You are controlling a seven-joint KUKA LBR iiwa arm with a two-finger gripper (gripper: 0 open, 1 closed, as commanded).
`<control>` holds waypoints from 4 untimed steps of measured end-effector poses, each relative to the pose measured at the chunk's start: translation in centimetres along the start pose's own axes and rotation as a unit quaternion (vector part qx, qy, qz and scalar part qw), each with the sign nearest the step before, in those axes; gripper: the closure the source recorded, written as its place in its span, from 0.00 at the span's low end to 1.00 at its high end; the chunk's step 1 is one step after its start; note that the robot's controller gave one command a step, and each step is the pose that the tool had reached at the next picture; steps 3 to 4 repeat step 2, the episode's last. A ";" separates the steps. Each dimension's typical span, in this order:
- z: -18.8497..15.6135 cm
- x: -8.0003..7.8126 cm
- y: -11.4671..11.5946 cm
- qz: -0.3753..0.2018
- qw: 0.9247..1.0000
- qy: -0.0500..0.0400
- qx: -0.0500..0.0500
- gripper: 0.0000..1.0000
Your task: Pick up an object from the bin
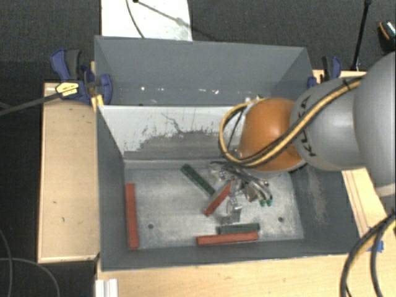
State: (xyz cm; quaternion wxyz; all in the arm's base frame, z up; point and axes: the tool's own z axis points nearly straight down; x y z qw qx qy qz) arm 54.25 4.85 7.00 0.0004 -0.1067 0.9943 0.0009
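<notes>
Reddish-brown slim bar (216,202) lies slanted on the floor of the grey metal bin (185,73), right against the gripper's (235,206) left side, its upper end under the wrist. Whether the gripper is spread or pressed together, or pinching the bar, cannot be told from here. A dark green slim bar (197,177) lies up and left of it, a dark green flat bar (239,228) just below it, a red bar (227,239) beside that, and a long red bar (130,216) far left.
</notes>
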 end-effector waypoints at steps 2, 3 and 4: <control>-14.9 -0.3 2.0 0.006 1.000 -0.005 0.001 1.00; -14.9 -0.3 2.0 0.006 1.000 -0.005 0.001 1.00; -14.9 -0.3 2.0 0.006 1.000 -0.005 0.001 1.00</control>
